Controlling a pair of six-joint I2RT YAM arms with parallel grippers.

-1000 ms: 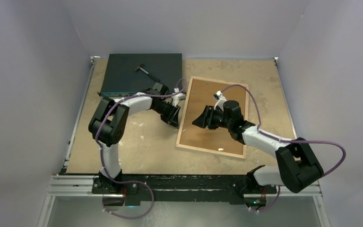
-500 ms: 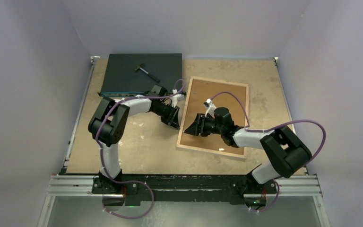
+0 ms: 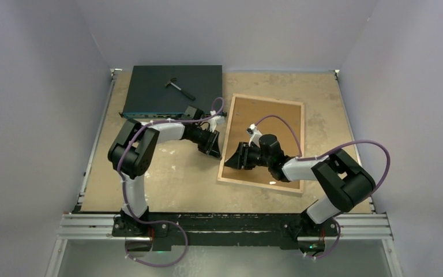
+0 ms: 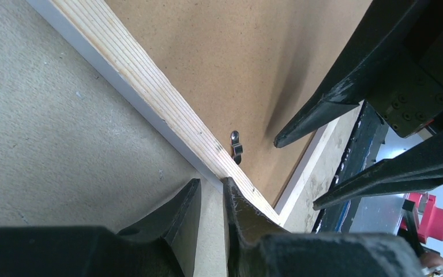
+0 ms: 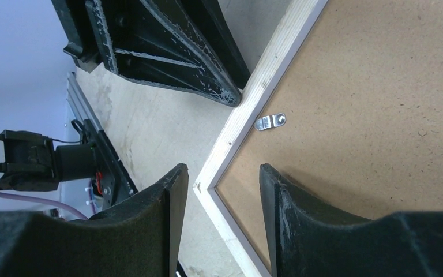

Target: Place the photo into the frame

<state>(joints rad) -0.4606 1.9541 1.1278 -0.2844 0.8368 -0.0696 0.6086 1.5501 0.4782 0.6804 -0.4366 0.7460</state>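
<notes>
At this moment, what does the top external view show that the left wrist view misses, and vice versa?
Only top external: the dark flat box at the far left of the table, with a small tool lying on it. Only left wrist: a small metal clip on the brown backing board, close to the frame's wood rim. Both: the frame lying back up, the left gripper at its left rail, the right gripper over its near-left corner.

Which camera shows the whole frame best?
The top external view: the frame shows as almost a full rectangle there, lying back up. The left wrist and right wrist views each show only the wooden rails near one corner.
</notes>
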